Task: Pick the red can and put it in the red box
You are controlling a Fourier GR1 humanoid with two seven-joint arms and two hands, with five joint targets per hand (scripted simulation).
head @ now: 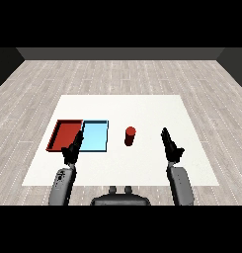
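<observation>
Both hands raised, fingers straight.

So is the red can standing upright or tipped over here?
Upright. The red can stands on end on the table, its round top facing up, right of the blue tray, with neither hand touching it.

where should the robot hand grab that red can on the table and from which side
Around the middle of the upright red cylindrical can, coming from its right with the right robot hand. The round wall suits curled fingers, that side is unobstructed, and the light blue tray lies left.
</observation>
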